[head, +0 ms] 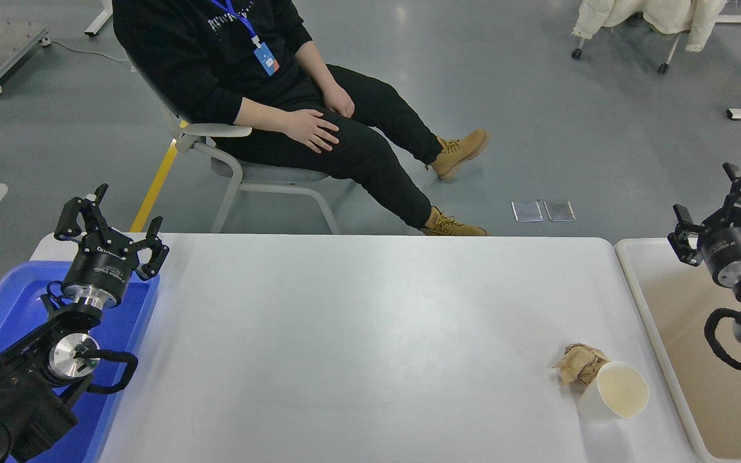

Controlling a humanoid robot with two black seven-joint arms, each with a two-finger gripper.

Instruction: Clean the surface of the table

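The white table surface [357, 334] fills the middle of the head view. On it at the front right are a crumpled brown paper wad [577, 362] and a white paper cup [615, 392] standing upright, touching each other. My right gripper [718, 206] is open and empty, held above the beige tub at the right edge, well behind and to the right of the cup. My left gripper [113, 222] is open and empty, parked above the blue tray at the lower left.
A blue plastic tray [10, 308] lies at the table's left end. A beige rimmed tub [673, 334] stands against the table's right end. A person in black sits on a chair [242, 167] beyond the far edge, feet near the table.
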